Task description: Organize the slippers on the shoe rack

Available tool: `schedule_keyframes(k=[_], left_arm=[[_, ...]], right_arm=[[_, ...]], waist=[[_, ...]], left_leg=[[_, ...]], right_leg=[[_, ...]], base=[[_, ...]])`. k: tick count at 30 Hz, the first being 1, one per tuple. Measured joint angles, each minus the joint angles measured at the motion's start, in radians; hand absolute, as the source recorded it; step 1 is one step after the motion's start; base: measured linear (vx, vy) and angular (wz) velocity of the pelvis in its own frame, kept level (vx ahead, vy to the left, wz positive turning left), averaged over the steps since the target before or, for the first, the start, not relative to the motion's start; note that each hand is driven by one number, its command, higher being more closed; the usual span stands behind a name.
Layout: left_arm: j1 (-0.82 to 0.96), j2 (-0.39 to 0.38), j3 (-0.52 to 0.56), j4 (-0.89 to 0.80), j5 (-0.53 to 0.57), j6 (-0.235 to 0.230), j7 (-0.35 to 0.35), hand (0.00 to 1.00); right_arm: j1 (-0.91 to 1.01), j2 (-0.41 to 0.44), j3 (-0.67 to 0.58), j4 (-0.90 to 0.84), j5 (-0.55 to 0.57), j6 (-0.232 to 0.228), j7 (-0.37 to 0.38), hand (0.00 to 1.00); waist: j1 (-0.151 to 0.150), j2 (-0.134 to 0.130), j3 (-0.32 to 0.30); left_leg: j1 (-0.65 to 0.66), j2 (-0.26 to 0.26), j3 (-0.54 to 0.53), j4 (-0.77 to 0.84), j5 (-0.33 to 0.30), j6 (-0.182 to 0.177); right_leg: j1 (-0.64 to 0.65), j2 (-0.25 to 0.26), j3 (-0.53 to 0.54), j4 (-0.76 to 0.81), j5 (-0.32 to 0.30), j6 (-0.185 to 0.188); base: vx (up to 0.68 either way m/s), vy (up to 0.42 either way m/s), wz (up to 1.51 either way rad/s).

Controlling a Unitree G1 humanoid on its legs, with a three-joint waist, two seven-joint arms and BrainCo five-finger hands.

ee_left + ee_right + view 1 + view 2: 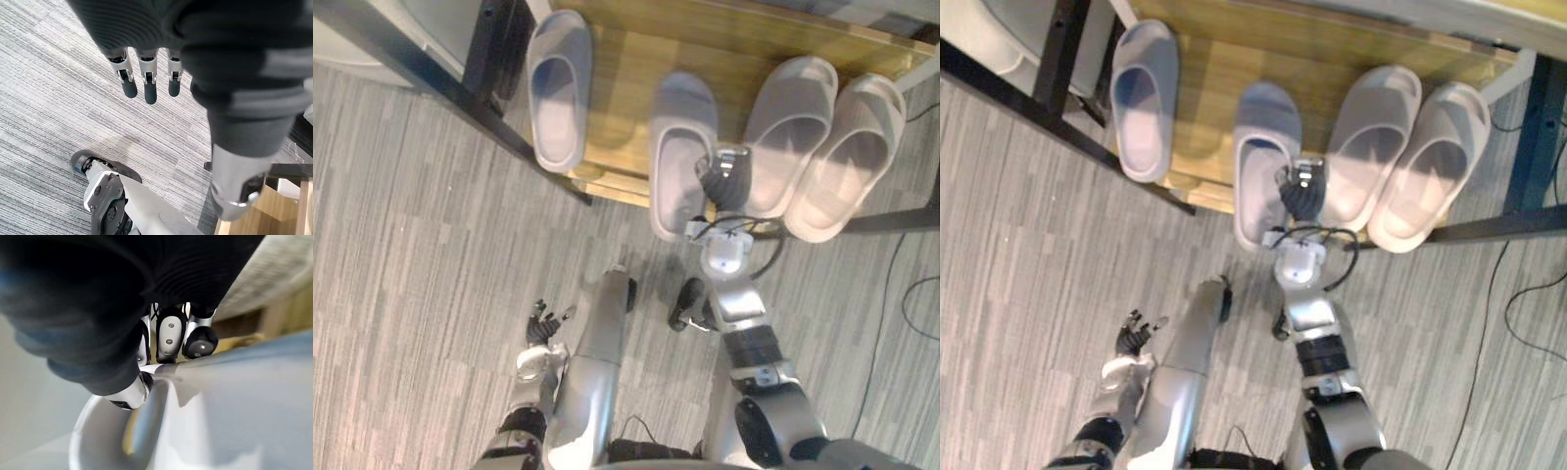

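on the wooden rack (pixel 628 98), right hand (pixel 728 182) clamped on smooth rounded slipper (pixel 679 132), left hand (pixel 545 329) relaxed

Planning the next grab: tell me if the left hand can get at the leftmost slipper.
Probably, with a long reach: the left hand hangs open over carpet, and the leftmost slipper overhangs the shelf heel first, but a black rack bar crosses between.

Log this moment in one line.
right hand: grips second slipper from left on shoe rack | left hand: open over carpet
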Motion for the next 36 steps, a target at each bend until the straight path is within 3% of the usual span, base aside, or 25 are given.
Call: schedule_keyframes(k=[9, 12, 23, 24, 36], left_arm=[[-0.003, 0.0, -0.006, 0.002, 0.0, 0.011, 0.016, 0.0], [-0.003, 0.001, -0.01, 0.015, 0.0, 0.012, 0.016, 0.0], [-0.004, -0.005, -0.047, 0.022, 0.0, 0.012, 0.016, 0.0], [-0.004, -0.005, -0.048, 0.021, 0.0, 0.013, 0.016, 0.0], [-0.005, -0.017, -0.086, 0.022, -0.005, 0.012, 0.019, 0.0]], right_arm=[[-0.118, -0.011, -0.043, 0.124, 0.113, -0.019, -0.012, 1.0], [-0.138, -0.012, -0.067, 0.17, 0.151, -0.022, -0.008, 1.0], [-0.173, -0.01, -0.075, 0.219, 0.212, -0.008, 0.001, 1.0], [-0.184, -0.011, -0.075, 0.221, 0.228, -0.008, 0.001, 0.0], [-0.236, -0.011, -0.077, 0.254, 0.278, -0.008, -0.002, 0.0]], waist=[[0.012, -0.002, -0.013], [0.034, -0.017, -0.051], [0.064, -0.017, -0.09], [0.067, -0.017, -0.09], [0.1, -0.01, -0.129]], left_leg=[[-0.03, -0.014, -0.025, 0.009, 0.006, -0.01], [-0.049, -0.018, -0.03, 0.013, 0.007, -0.013], [-0.066, -0.03, -0.061, 0.013, 0.015, -0.028], [-0.067, -0.03, -0.064, 0.012, 0.016, -0.029], [-0.079, -0.044, -0.086, 0.011, 0.019, -0.036]], right_leg=[[-0.017, -0.011, -0.021, 0.015, -0.006, -0.01], [-0.037, -0.017, -0.026, 0.028, -0.013, -0.023], [-0.037, -0.036, -0.065, 0.044, -0.033, -0.037], [-0.037, -0.036, -0.067, 0.044, -0.034, -0.039], [-0.036, -0.048, -0.09, 0.05, -0.045, -0.046]], base=[[-0.01, 0.02, 0.07], [-0.01, 0.01, 0.08], [-0.02, 0.009, 0.1], [-0.02, 0.02, 0.04], [-0.01, 0.024, 0.06]])
